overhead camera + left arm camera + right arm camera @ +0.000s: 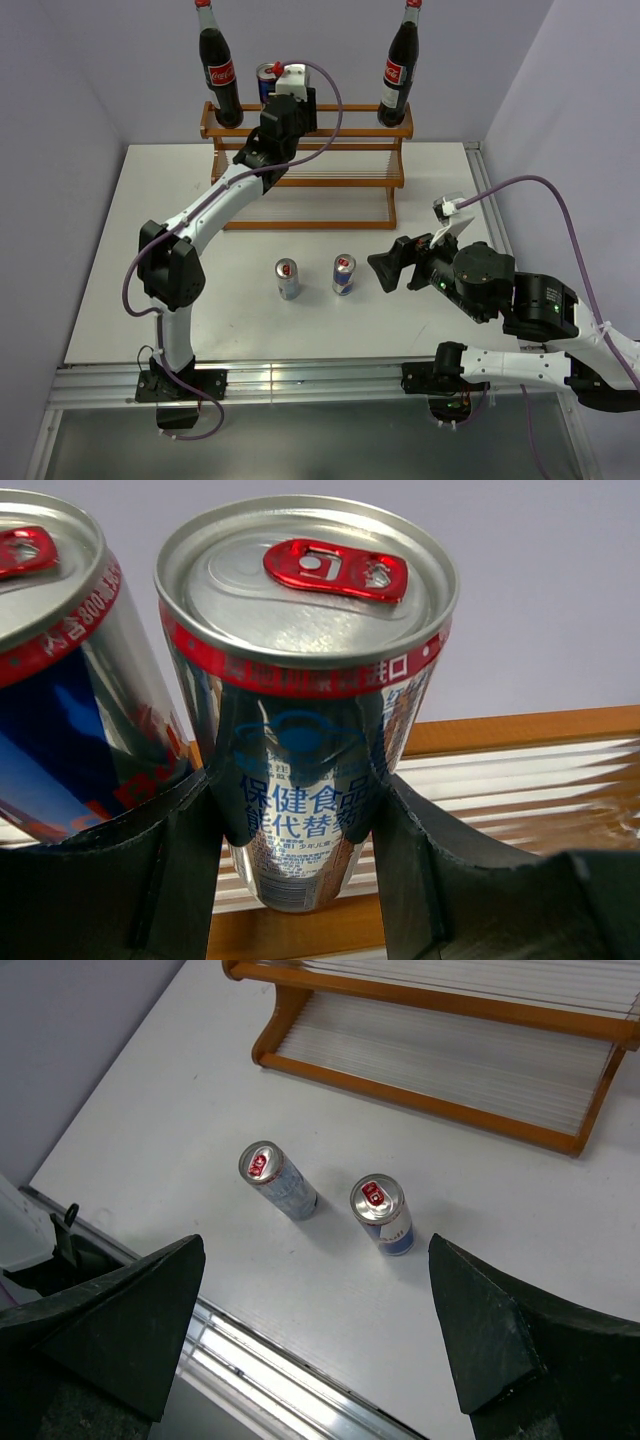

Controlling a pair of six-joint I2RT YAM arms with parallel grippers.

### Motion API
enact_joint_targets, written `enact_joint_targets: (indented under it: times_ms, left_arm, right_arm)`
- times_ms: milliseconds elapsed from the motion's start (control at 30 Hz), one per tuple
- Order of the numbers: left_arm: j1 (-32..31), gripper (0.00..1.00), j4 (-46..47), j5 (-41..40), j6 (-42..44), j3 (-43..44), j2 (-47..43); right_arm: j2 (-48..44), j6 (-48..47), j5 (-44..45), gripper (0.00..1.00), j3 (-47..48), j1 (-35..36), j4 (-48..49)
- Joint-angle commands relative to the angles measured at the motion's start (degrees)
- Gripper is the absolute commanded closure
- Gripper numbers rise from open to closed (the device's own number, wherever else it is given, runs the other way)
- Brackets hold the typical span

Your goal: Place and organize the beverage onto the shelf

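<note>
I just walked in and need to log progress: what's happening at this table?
The left gripper holds a slim can at the top tier of the shelf, beside another can already there. Two cola bottles stand at that tier's ends. Two cans wait upright on the table, and the right gripper hovers open near them, holding nothing.

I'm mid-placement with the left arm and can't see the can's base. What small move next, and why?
Probably ease the left gripper down slightly, then open it. It grips a can upright beside a second can, above the shelf rods. I cannot tell whether the base is seated, so lowering first seems safer.
</note>
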Motion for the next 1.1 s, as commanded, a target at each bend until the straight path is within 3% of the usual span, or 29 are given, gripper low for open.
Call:
enact_joint_targets:
  times_ms: [0, 567, 633, 667, 733, 767, 1067]
  left_arm:
    - [0.4, 1.0, 6.3, 1.0, -0.4, 0.5, -1.2]
    - [1.2, 0.98, 3.6, 1.5, -1.1, 1.4, 0.9]
    - [1.1, 0.88, 4.2, 1.9, -1.1, 0.6, 0.3]
    - [1.1, 0.77, 4.6, 2.1, -1.1, 0.0, 0.1]
    - [1.1, 0.66, 5.3, 2.4, -1.2, -1.5, -0.8]
    - [1.1, 0.56, 5.1, 2.5, -1.2, -1.7, -1.0]
    - [0.1, 0.2, 3.2, 2.3, -0.6, -2.9, -3.5]
  right_arm:
    - [0.3, 0.4, 0.8, 0.0, 0.0, -0.1, 1.7]
    - [1.5, -0.1, -0.6, 0.0, -0.2, -0.1, 2.6]
    - [1.5, 0.0, -0.6, 0.0, -0.3, -0.1, 2.4]
    - [1.4, 0.0, -0.6, 0.0, -0.4, -0.1, 2.5]
    - [1.3, 0.0, -0.6, 0.0, -0.4, -0.1, 2.7]
    - [1.1, -0.1, -0.8, 0.0, -0.3, -0.1, 2.7]
    - [1.6, -0.1, -1.7, 0.0, -0.8, -0.2, 3.5]
